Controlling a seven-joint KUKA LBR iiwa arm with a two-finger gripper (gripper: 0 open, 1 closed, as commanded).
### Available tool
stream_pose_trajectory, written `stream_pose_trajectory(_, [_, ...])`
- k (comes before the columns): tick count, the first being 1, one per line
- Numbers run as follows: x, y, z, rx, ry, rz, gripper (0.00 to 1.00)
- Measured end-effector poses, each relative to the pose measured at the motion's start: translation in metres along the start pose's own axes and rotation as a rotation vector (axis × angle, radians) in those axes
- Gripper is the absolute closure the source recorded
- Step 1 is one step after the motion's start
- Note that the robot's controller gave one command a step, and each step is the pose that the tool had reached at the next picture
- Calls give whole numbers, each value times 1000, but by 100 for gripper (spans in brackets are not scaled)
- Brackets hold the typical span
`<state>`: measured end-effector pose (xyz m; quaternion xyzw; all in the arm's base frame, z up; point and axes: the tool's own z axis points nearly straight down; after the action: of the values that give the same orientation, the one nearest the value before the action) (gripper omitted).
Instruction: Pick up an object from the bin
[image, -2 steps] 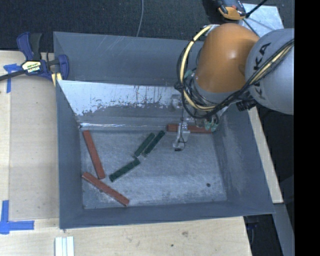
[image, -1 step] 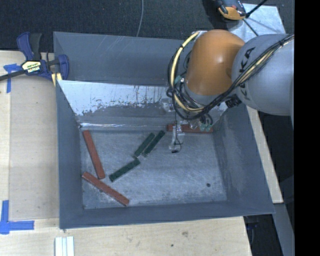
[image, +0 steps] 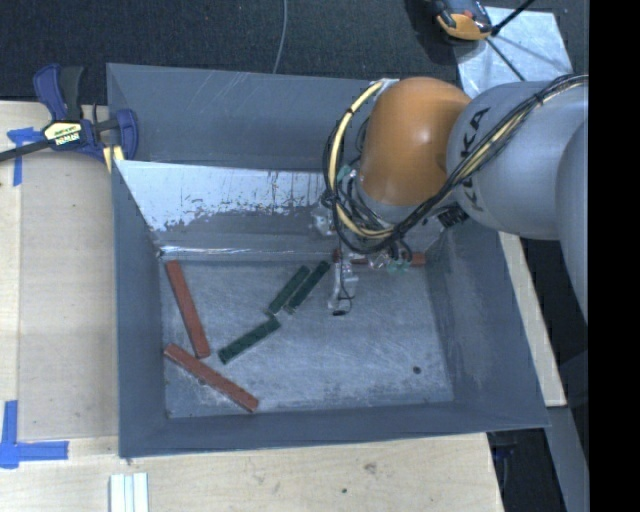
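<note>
Dark green stick (image: 298, 288), one of two such sticks side by side, lies slantwise near the middle of the bin (image: 486, 330), its higher end pointing toward the back wall. The gripper (image: 341, 306) hangs just beside that end, on its right, low over the bin floor. Its fingers seem pressed together into one slim metal tip with nothing between them, though from this angle that is hard to be sure of. A third green stick (image: 248, 340) lies a little below and to the left, close to the first one's lower end. Two red-brown sticks lie well apart from the gripper on the left side, one slanted along the left wall (image: 187, 308) and one near the front corner (image: 211, 378). By my reading, no grasp has been made yet. The main risk is that the tip comes down beside the stick rather than astride it, so it would only nudge the stick flat along the floor. A thin, low stick also gives little to pinch, so it could slip out or tip if caught at its very end.
</note>
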<state>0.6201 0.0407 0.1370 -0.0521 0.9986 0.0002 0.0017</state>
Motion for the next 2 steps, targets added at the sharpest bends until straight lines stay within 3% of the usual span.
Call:
stream_pose_trajectory(1, [4,-1,58,0,-2,-176,100])
stream_pose_trajectory(2, [5,-1,60,0,1,-175,0])
